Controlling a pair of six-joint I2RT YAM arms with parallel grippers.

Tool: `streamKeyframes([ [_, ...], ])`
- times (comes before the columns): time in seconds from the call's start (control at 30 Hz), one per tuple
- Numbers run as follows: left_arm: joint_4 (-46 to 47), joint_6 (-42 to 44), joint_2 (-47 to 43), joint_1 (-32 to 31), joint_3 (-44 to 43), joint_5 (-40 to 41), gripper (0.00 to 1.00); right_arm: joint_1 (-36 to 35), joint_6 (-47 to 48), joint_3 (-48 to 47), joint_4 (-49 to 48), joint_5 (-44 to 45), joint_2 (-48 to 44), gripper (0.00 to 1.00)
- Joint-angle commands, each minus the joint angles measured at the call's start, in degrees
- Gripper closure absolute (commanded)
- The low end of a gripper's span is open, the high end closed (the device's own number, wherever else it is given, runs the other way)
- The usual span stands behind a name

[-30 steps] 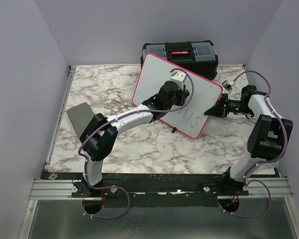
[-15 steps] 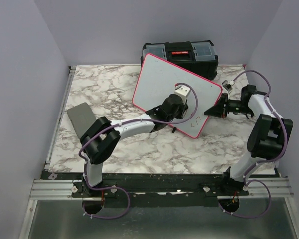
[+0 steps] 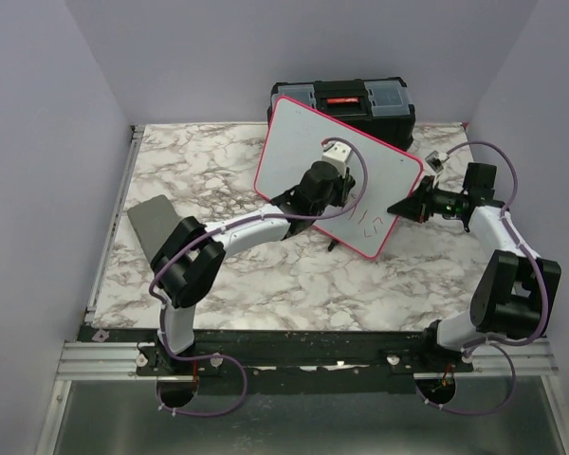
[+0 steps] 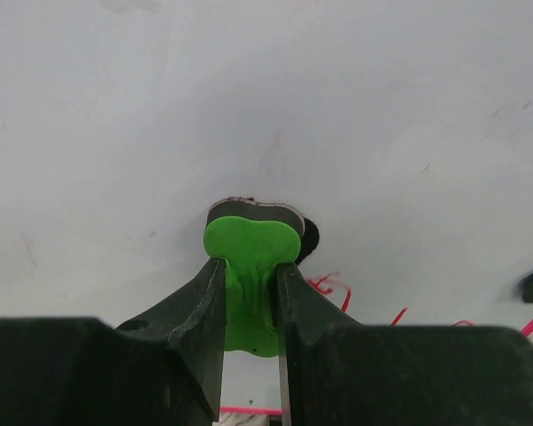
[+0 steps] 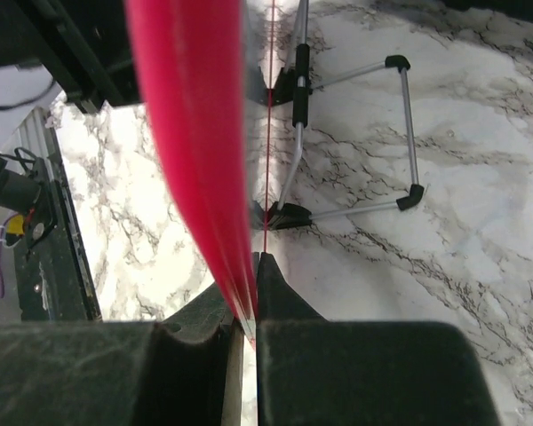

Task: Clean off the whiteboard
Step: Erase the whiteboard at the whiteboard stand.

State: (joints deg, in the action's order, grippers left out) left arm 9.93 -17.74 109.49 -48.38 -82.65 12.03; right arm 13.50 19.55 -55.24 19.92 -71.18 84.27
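Whiteboard (image 3: 299,142) stands tilted between both grippers, pinched by one and touched by the other.
Right gripper (image 5: 251,284) is clamped on its pink rim; left gripper (image 4: 250,266), closed on a green eraser (image 4: 249,240), presses it against the board's face beside red writing (image 4: 329,286).

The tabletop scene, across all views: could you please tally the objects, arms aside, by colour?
White with pink-red rim: 1, whiteboard
Black: 1, toolbox
Grey: 1, flat pad
Green: 1, eraser
Total: 4
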Motion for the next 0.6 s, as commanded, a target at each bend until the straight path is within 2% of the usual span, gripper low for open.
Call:
streamKeyframes([
  [0.0, 4.63, -2.65, 0.46, -1.8, 9.69, -1.68, 1.0, -0.27, 0.54, -1.93, 0.18, -4.5, 0.28, 0.99],
  [0.17, 6.77, -2.61, 1.56, -4.69, 11.43, -0.27, 1.0, -0.31, 0.25, -1.8, -0.06, -4.41, 0.19, 0.99],
  [0.3, 4.56, 0.41, 2.2, -4.66, 6.88, 1.26, 1.0, -0.29, -0.12, -1.55, -0.49, -4.41, 0.11, 0.99],
  [0.43, 0.95, 2.19, 2.91, -2.79, 1.29, 2.84, 1.0, -0.31, -0.14, -1.59, -0.59, -4.5, 0.09, 0.99],
  [0.57, -0.01, 0.0, 2.83, -0.11, 0.24, 2.6, 1.0, -0.31, -0.21, -1.49, -0.62, -4.67, -0.05, 0.99],
])
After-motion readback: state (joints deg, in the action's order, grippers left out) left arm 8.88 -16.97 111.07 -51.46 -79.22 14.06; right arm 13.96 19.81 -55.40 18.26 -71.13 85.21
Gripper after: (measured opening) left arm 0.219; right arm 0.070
